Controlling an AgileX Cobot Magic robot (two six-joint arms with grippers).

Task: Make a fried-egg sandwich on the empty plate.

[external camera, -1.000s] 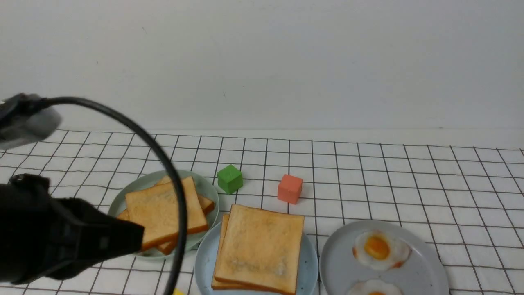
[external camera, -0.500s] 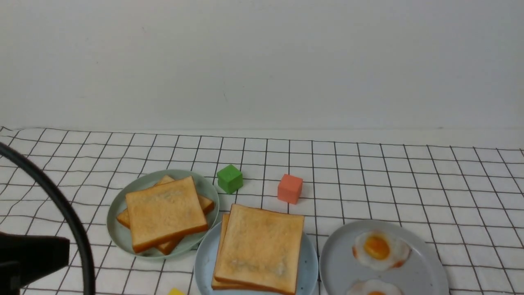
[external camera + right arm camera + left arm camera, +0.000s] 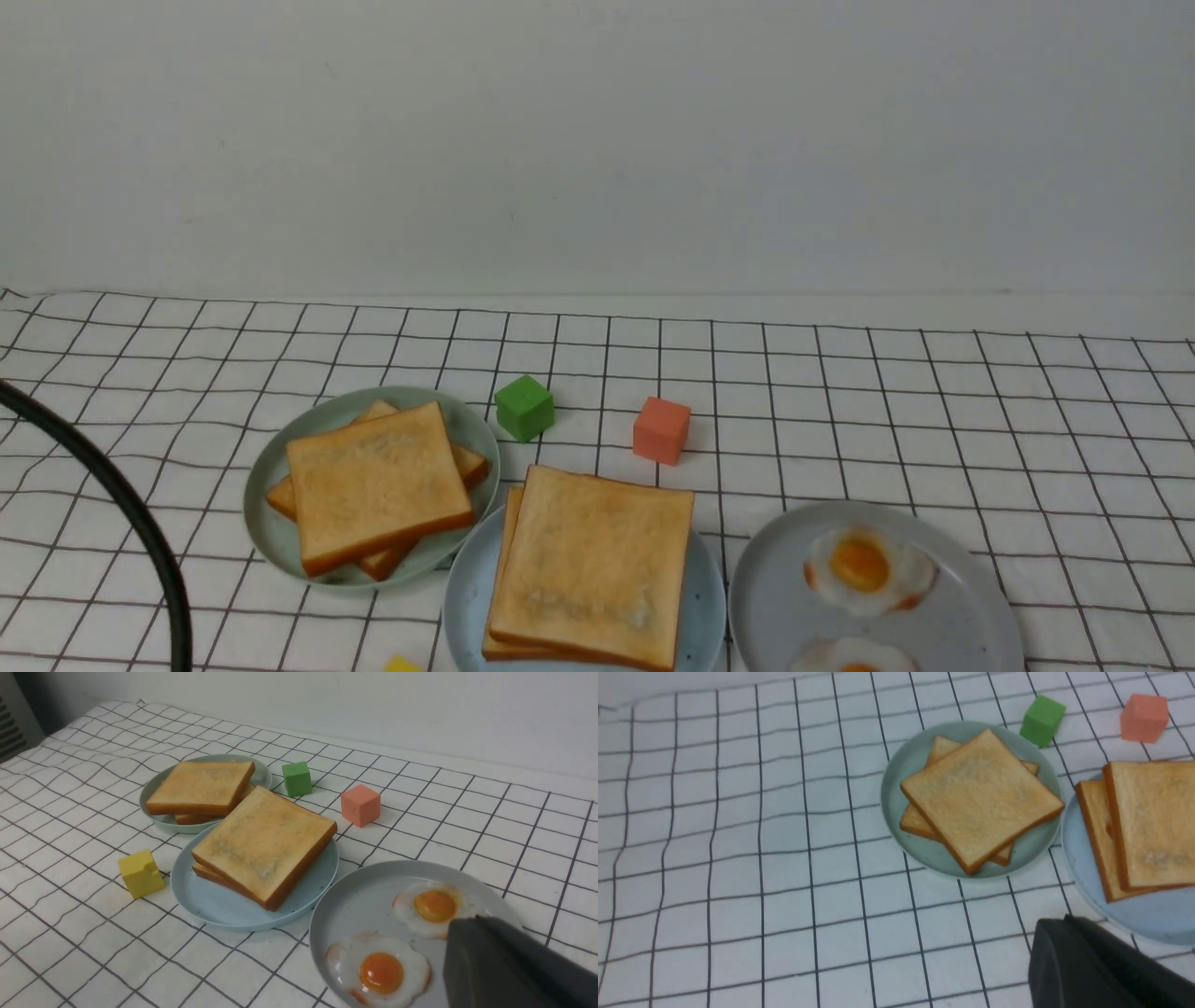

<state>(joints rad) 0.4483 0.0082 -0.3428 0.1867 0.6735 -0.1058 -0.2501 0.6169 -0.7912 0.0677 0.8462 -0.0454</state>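
Even, soft light, bright throughout; shadows under the plates are faint. The front view is sharp. The dark gripper finger (image 3: 1106,970) close to the left wrist camera looks blurred, perhaps out of focus.

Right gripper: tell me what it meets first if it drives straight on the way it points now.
Either the grey plate or something beyond it; I can't tell which. The plate's farther fried egg lies just past the one visible finger of the right gripper. Depth is unclear, so it may pass above.
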